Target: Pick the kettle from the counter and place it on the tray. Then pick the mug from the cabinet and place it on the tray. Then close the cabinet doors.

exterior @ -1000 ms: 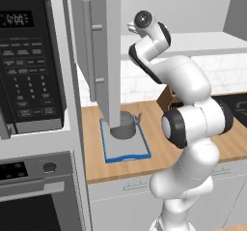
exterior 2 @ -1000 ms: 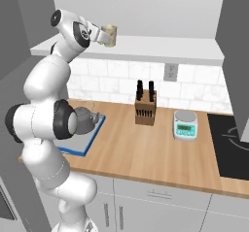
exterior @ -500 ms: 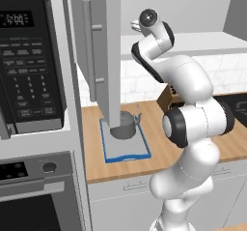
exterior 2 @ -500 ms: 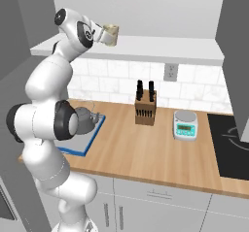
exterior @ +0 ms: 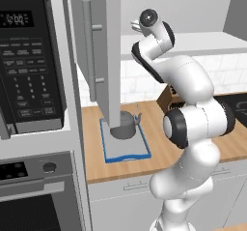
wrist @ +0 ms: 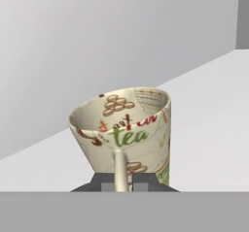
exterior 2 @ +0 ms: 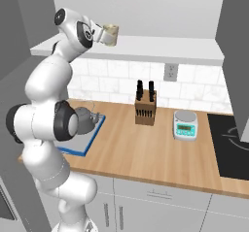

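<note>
The beige mug point(wrist: 127, 129), printed with "tea", is tilted over the white shelf of the cabinet point(exterior 2: 160, 47). My gripper point(wrist: 122, 181) is shut on its thin side handle. From the right base, the mug point(exterior 2: 110, 34) sits at the end of my raised hand, with my gripper point(exterior 2: 103, 33) just behind it. The dark grey kettle point(exterior: 126, 124) stands on the blue-rimmed tray point(exterior: 126, 150) on the wooden counter point(exterior 2: 146, 148), partly behind the open left cabinet door point(exterior: 99, 56). The kettle point(exterior 2: 86, 119) and tray point(exterior 2: 93, 136) also show beside my arm.
A black microwave point(exterior: 29, 65) and an oven point(exterior: 34, 196) fill the left. A knife block point(exterior 2: 145, 107), a small scale point(exterior 2: 185, 124) and a black cooktop point(exterior 2: 231, 143) sit on the counter to the right. The right cabinet door point(exterior 2: 236, 56) hangs open.
My jaws have shut on the mug's handle. The arm has barely shifted, and the mug now looks slightly tilted.
</note>
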